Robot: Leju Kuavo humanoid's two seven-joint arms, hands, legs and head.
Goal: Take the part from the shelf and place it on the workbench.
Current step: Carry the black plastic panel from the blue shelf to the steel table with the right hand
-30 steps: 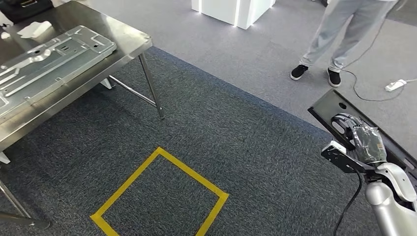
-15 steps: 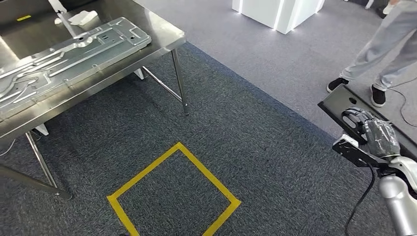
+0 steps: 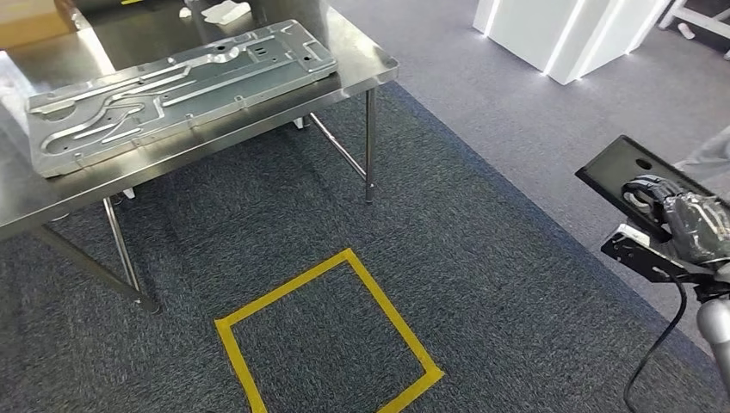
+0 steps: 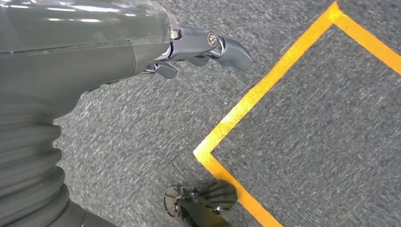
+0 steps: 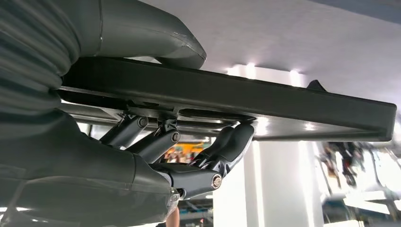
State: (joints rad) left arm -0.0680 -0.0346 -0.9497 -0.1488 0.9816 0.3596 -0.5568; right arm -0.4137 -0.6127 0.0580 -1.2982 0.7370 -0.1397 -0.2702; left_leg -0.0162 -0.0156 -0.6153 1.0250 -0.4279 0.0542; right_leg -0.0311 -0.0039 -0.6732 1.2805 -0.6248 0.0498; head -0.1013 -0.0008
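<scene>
My right hand [image 3: 689, 225] grips the black part [image 3: 633, 176], a flat dark panel, out at my right side above the carpet; from the wrist, my thumb [image 5: 156, 40] presses one face of the part [image 5: 265, 101] and my fingers [image 5: 227, 146] curl against the other face, so the grip is firm. The part is in the air, well apart from the steel workbench [image 3: 361, 64], which stands ahead to my left. A long stamped metal panel [image 3: 172, 82] lies on that workbench. My left hand [image 4: 189, 52] hangs over the carpet with nothing in it, fingers loosely extended. Yellow tape [image 3: 387, 310] marks a square on the floor between me and the workbench; from the left wrist, its corner [image 4: 208, 151] lies below my hand.
</scene>
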